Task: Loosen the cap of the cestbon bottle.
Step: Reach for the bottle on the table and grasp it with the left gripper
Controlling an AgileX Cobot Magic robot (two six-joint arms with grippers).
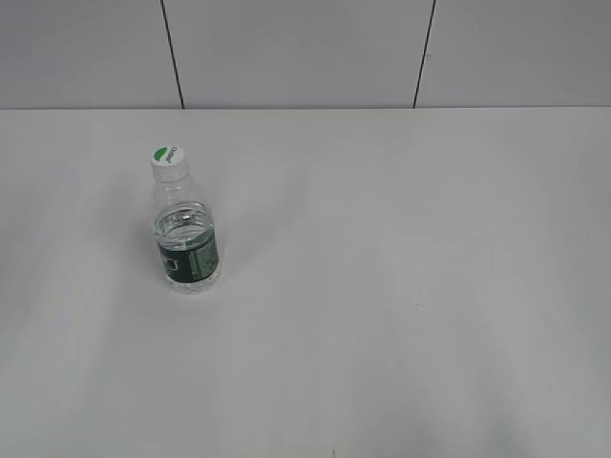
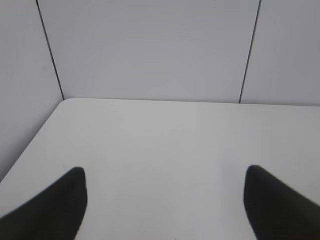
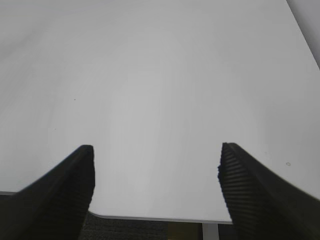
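The cestbon bottle (image 1: pixel 187 234) stands upright on the white table, left of centre in the exterior view. It is clear and ribbed with a dark green label band low down. Its white cap (image 1: pixel 168 160) with a green half-circle mark sits on the neck. Neither gripper shows in the exterior view. My left gripper (image 2: pixel 165 172) is open and empty over bare table near the far left corner. My right gripper (image 3: pixel 156 150) is open and empty above the table's near edge. The bottle shows in neither wrist view.
The white table (image 1: pixel 401 286) reaches back to a grey panelled wall (image 1: pixel 305 48). In the right wrist view the table's near edge (image 3: pixel 160 219) shows with dark floor below. In the left wrist view the table's left edge (image 2: pixel 35 140) and the wall lie close.
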